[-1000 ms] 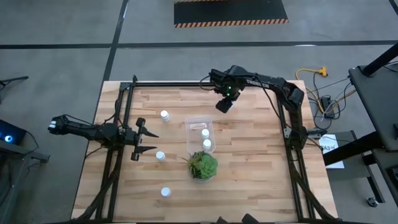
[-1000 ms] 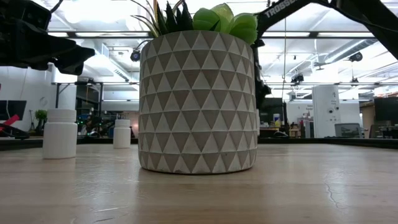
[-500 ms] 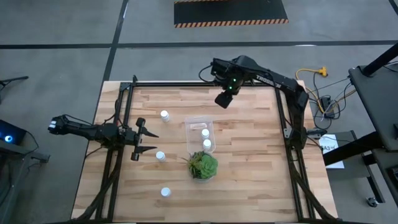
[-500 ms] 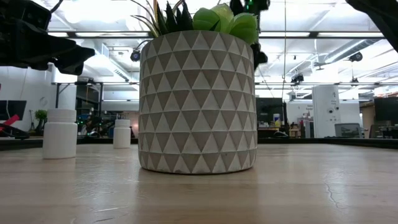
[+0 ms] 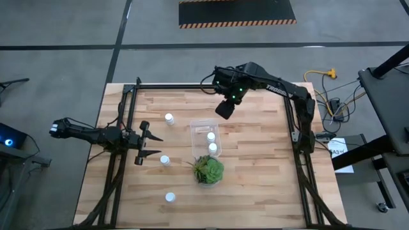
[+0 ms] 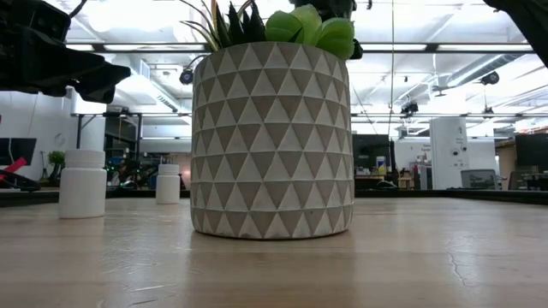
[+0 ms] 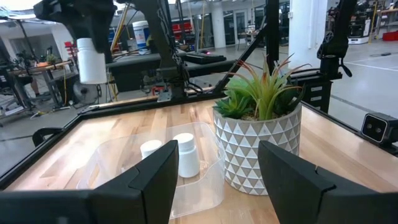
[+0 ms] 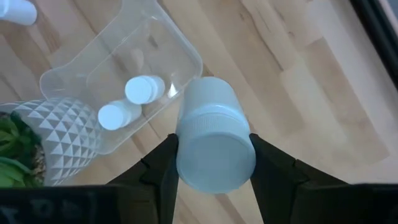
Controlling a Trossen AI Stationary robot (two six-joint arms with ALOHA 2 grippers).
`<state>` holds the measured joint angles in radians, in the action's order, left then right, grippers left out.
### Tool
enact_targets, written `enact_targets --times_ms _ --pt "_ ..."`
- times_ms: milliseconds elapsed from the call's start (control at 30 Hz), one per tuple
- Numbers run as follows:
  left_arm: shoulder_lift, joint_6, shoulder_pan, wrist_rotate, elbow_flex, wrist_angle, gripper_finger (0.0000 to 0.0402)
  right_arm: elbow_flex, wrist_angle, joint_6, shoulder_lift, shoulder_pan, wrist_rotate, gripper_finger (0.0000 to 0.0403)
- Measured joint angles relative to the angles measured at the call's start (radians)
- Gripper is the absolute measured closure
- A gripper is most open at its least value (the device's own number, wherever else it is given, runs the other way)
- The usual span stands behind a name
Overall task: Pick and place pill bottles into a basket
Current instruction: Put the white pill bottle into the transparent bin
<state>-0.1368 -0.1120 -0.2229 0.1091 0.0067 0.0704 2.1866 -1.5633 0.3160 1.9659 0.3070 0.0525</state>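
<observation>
Two small white capped pill bottles [image 8: 130,101] already crowd the clear rectangular plastic basket [image 8: 74,74], so the right gripper [image 8: 214,165], clamped on a third white bottle [image 8: 214,140], risks knocking them; left gripper [image 7: 214,180] fingers apart.

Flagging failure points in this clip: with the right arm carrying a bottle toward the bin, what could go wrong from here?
1. The right tool holds a pill bottle up in the air, beside the basket rather than over it; released here, it would likely land on the table.
2. The basket already holds two bottles, which a dropped one might topple.
3. The potted plant stands against the basket's near end, leaving little room there.
</observation>
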Motion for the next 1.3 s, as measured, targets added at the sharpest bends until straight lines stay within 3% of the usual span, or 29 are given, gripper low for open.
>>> enact_targets --times_ms 233,933,1300 --pt "0.0 0.0 0.0 0.0 0.0 0.0 0.0198 -0.001 -0.003 0.019 0.001 -0.029 -0.002 0.0256" --pt "0.0 0.0 0.0 0.0 0.0 0.0 0.0198 -0.031 0.005 -0.251 0.003 -0.042 -0.004 0.0256" --pt "0.0 0.0 0.0 0.0 0.0 0.0 0.0198 0.027 -0.005 -0.33 0.132 -0.048 -0.003 0.0256"
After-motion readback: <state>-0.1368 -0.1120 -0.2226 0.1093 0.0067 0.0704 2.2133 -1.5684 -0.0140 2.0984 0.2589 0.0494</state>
